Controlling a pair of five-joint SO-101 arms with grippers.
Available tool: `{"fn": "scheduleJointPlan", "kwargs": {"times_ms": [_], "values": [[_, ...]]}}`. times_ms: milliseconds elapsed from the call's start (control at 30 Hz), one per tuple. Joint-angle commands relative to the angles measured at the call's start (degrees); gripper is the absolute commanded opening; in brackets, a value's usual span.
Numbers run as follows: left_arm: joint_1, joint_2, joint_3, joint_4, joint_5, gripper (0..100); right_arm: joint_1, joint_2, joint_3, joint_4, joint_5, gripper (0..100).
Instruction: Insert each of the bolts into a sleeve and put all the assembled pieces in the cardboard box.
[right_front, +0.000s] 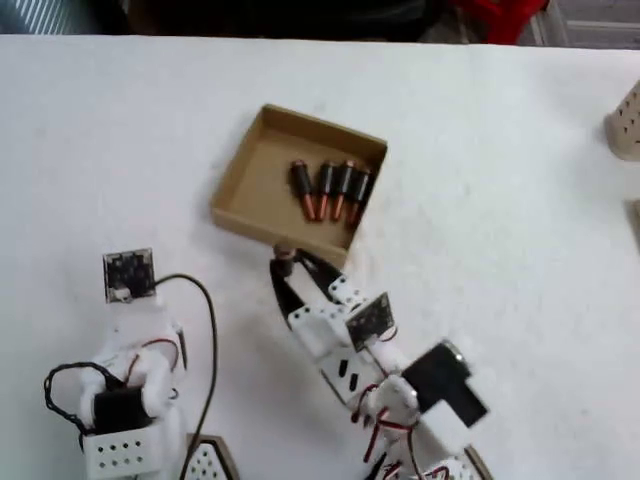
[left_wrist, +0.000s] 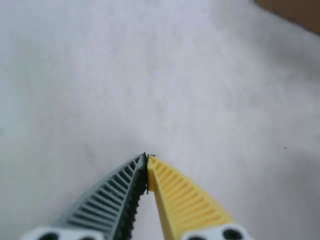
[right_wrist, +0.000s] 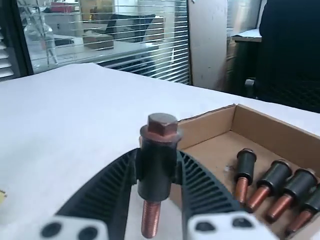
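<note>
My right gripper (right_wrist: 156, 172) is shut on an assembled piece (right_wrist: 157, 165), a copper bolt standing upright in a black sleeve. In the high view this gripper (right_front: 287, 268) sits just outside the near edge of the cardboard box (right_front: 245, 170). Several assembled pieces (right_front: 330, 190) lie side by side on the box floor, also seen as the assembled pieces (right_wrist: 272, 187) in the right wrist view beside the box wall (right_wrist: 270, 127). My left gripper (left_wrist: 146, 161) is shut with nothing in it, over bare white table. The left arm (right_front: 125, 385) rests at the near left.
A corner of the cardboard box (left_wrist: 295, 12) shows in the left wrist view. A pale perforated object (right_front: 625, 125) stands at the table's right edge. A black cable (right_front: 205, 330) runs along the left arm. The table's far edge meets a dark background.
</note>
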Motion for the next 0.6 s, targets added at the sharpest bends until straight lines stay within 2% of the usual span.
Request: {"fn": "scheduleJointPlan", "kwargs": {"times_ms": [0,233,433,567], "values": [[0.0,-0.2,0.0,1.5,-0.4,2,3.6,-9.0,0.1,5.5,-0.4,1.6],[0.0,-0.2,0.0,1.8,-0.4,2,11.2,-26.4,-1.6,22.4,-0.4,1.6],[0.0,-0.2,0.0,1.8,-0.4,2,16.6,-40.8,-9.9,53.3,-0.4,1.7],[0.0,-0.1,0.0,1.8,-0.4,2,17.3,-47.6,-16.5,71.2,-0.4,1.7]]}}
